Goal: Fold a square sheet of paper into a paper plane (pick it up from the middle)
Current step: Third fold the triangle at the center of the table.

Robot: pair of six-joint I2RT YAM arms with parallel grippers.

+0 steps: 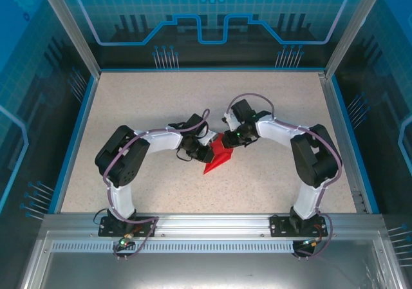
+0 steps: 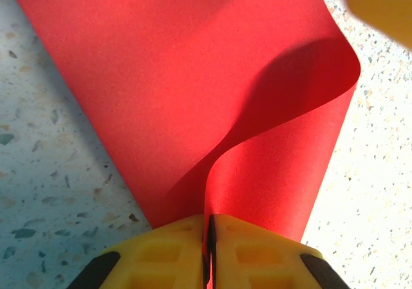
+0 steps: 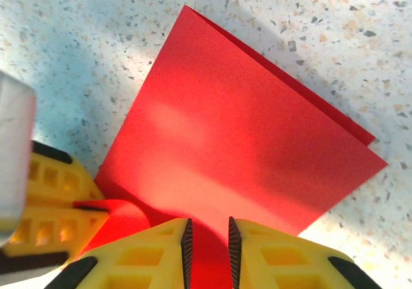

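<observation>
Tabletop (image 1: 161, 102) speckled, walls (image 1: 212, 18) blue; your left gripper (image 2: 210, 228) pinches the square sheet of paper (image 1: 217, 158), right gripper (image 3: 208, 231) slightly parted astride it.

Bright, even light on the table (image 1: 193, 102) from overhead, a blue cast off the walls (image 1: 38, 109), the corners dimmer. Left wrist view: paper (image 2: 161, 64) crisp, a deep curved shadow under its lifted flap, top right corner blurred. Right wrist view: soft shadow bands cross the paper, left edge out of focus.
</observation>
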